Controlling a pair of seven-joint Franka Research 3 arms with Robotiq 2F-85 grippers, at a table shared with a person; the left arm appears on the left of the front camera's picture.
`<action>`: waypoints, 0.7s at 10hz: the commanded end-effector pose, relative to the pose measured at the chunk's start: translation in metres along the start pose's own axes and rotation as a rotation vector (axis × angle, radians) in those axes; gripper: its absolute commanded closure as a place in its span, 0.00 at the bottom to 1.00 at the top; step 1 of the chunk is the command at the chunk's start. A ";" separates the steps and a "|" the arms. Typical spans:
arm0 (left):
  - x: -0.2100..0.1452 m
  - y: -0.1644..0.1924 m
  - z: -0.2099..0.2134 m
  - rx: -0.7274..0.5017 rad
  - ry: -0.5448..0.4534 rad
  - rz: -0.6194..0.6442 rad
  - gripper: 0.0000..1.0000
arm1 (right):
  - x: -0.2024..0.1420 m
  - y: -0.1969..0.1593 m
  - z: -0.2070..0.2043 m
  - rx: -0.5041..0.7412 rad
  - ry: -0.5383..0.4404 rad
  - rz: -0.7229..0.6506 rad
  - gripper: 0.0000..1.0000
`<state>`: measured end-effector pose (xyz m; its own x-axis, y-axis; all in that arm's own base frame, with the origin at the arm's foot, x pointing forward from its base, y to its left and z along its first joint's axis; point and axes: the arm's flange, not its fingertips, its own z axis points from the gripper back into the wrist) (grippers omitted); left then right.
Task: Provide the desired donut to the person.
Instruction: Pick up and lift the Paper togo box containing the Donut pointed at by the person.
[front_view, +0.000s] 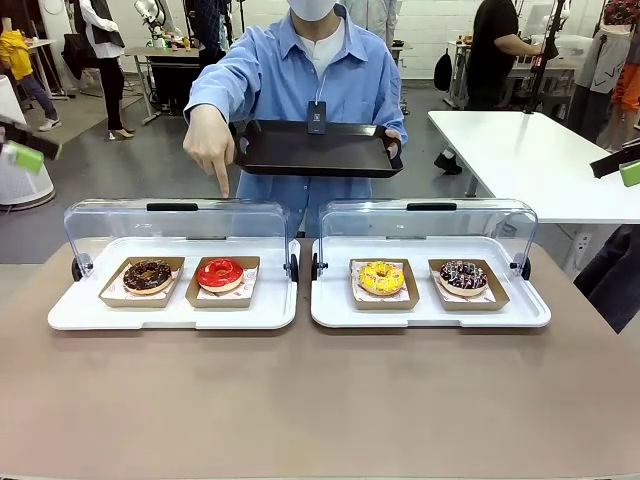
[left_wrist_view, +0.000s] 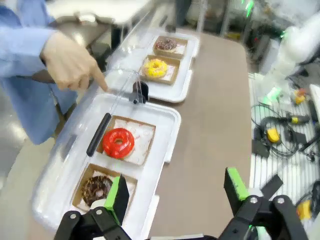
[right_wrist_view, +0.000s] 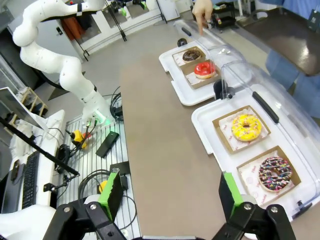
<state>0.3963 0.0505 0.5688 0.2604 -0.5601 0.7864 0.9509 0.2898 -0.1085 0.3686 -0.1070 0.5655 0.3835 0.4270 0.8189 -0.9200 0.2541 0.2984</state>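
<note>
**Left gripper** (left_wrist_view: 176, 192), mine: black two-finger unit with green pads, jaws spread wide, nothing between them. It hangs above the near end of the left case, well short of its contents

**Right gripper** (right_wrist_view: 169, 195), mine: same make, jaws likewise parted and empty, held high near the right case

**Red-glazed ring donut** (front_view: 220, 272): sits in a shallow brown cardboard tray (front_view: 247, 290), in the right-hand place of the white plastic display case (front_view: 170, 312). It is just beside a chocolate-iced ring donut (front_view: 148, 275), not touching it. The clear domed lid (front_view: 175, 222) is tipped back, open

**Person's pointing hand** (front_view: 210, 145): index finger aimed down over the lid's rim, directly behind the red donut. I judge that one to be the donut wanted

**Black rectangular serving tray** (front_view: 315, 150): held by the person's other hand at chest height, behind both cases. Likely the place to deliver

**Second case:** yellow sprinkled donut (front_view: 381, 277) and dark-iced donut with coloured sprinkles (front_view: 463, 277). Nobody is pointing at either one

**Handling note:** the left gripper is the nearer one, so I would use it
- Grip a wall of the cardboard tray, never the glaze
- Descend from the open front, clear of the lid and the pointing finger
- Avoid nudging the chocolate neighbour
- Keep the cardboard level, lift over the lid's edge, and set it down flat on the black tray
</note>
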 end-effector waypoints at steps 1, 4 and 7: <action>-0.009 -0.012 -0.025 0.051 0.329 -0.192 0.00 | -0.001 -0.001 0.000 0.016 -0.018 0.013 0.00; -0.013 -0.011 -0.083 0.052 0.543 -0.302 0.00 | -0.001 -0.001 0.000 0.016 -0.018 0.013 0.00; 0.004 -0.016 -0.163 0.108 0.765 -0.496 0.00 | -0.001 -0.001 0.000 0.016 -0.018 0.013 0.00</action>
<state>0.4034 -0.0677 0.4859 -0.1077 -0.9787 0.1750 0.9785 -0.0731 0.1929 0.3687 -0.1070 0.5655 0.3832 0.4267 0.8192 -0.9202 0.2530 0.2987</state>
